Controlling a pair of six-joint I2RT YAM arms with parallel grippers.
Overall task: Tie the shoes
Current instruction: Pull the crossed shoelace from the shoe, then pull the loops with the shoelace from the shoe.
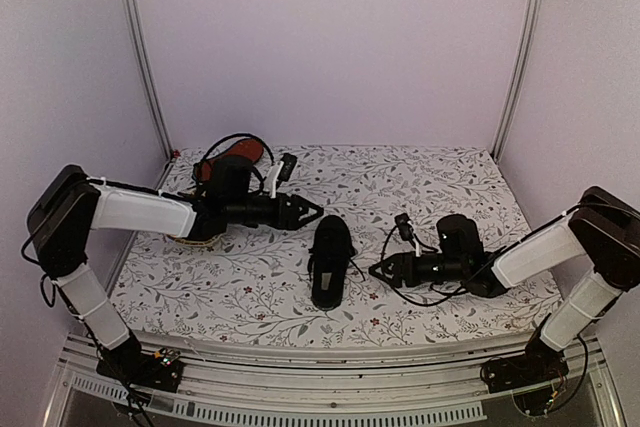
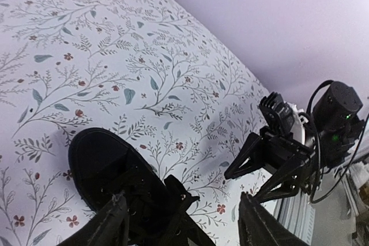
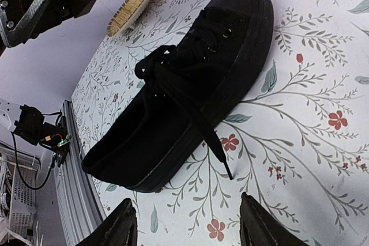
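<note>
Left gripper (image 1: pixel 312 213): jaws spread wide, nothing between them. Hovers just left of the middle shoe (image 1: pixel 331 262), pointing at it, forearm stretched low and nearly level over the floral cloth (image 1: pixel 450 187).

Right gripper (image 1: pixel 385 269): likewise parted and empty. Sits just right of that same shoe, facing the left one across it, elbow bent back toward the right edge.

Progress, judged from the right wrist view: laces (image 3: pixel 167 67) of the middle shoe bunched into a knot over the tongue, one loose end trailing down the shoe's side onto the cloth. Hard to tell whether a full bow. Looks close to done on this shoe, with neither tool holding any lace.

Second shoe (image 1: pixel 238 150): well behind and to the left of the middle shoe, by the yellow mat (image 1: pixel 185 239), reddish sole showing, largely hidden by the left arm. Laces not visible, so probably yet to be tied.
</note>
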